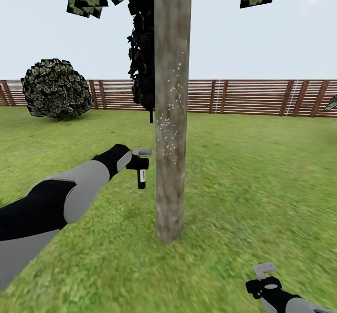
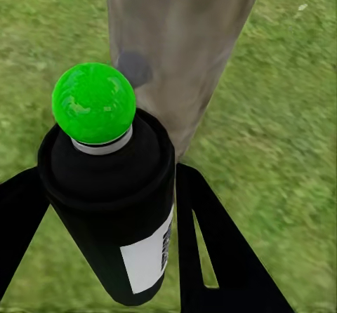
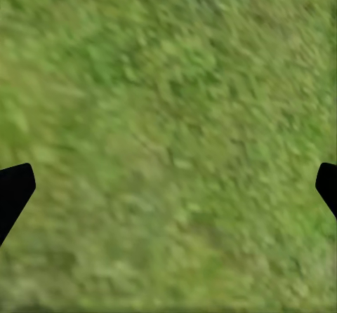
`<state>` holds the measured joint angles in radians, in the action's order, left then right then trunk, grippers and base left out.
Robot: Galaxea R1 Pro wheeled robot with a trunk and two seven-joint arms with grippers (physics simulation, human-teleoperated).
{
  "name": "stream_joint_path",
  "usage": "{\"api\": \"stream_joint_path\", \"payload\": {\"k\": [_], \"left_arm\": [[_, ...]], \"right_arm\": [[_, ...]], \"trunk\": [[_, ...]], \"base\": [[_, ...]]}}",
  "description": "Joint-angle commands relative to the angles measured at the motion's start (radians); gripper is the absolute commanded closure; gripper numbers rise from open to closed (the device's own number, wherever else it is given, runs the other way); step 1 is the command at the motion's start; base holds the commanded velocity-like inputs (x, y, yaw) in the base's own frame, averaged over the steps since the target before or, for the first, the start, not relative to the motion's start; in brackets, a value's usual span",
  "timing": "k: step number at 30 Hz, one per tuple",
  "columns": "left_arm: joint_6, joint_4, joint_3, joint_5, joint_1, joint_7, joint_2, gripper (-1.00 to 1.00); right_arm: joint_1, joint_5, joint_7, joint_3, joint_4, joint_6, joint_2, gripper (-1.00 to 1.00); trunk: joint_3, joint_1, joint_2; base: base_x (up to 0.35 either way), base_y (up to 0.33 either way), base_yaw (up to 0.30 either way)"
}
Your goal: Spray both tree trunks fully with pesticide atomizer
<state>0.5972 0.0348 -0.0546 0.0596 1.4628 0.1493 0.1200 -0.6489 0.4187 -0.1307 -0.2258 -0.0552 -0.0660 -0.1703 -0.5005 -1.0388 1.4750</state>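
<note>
The left claw grips the atomizer, green knob up, held just beside the trunk ahead of it; pale droplets fleck the bark near the nozzle's height. Low and well off to the other side, the right claw hangs spread and empty over lawn. The risk: staying at one height and one side would likely leave bark above, below and behind unsprayed.

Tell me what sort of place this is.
Most likely a fenced back garden: green lawn all around, a brown slatted wooden fence behind, plus a tree trunk and a round shrub.
</note>
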Motion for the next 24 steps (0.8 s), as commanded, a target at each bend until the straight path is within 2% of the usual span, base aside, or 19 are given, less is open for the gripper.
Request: {"api": "stream_joint_path", "payload": {"k": [1, 8, 24], "left_arm": [[0.0, 0.0, 0.001, 0.0, -0.004, -0.001, 0.0, 1.0], [-0.049, -0.001, 0.001, -0.003, -0.049, -0.001, 0.001, 1.0], [-0.116, -0.002, 0.001, -0.003, -0.141, -0.001, 0.001, 1.0]], "right_arm": [[0.0, 0.0, 0.0, 0.0, 0.0, 0.0, 0.0, -1.0], [0.0, 0.0, 0.0, 0.0, 0.0, 0.0, 0.0, -1.0], [0.0, 0.0, 0.0, 0.0, 0.0, 0.0, 0.0, -1.0]], "trunk": [[0.0, 0.0, 0.0], [0.0, 0.0, 0.0], [0.0, 0.0, 0.0]], "base": [[0.0, 0.0, 0.0], [0.0, 0.0, 0.0], [0.0, 0.0, 0.0]]}}
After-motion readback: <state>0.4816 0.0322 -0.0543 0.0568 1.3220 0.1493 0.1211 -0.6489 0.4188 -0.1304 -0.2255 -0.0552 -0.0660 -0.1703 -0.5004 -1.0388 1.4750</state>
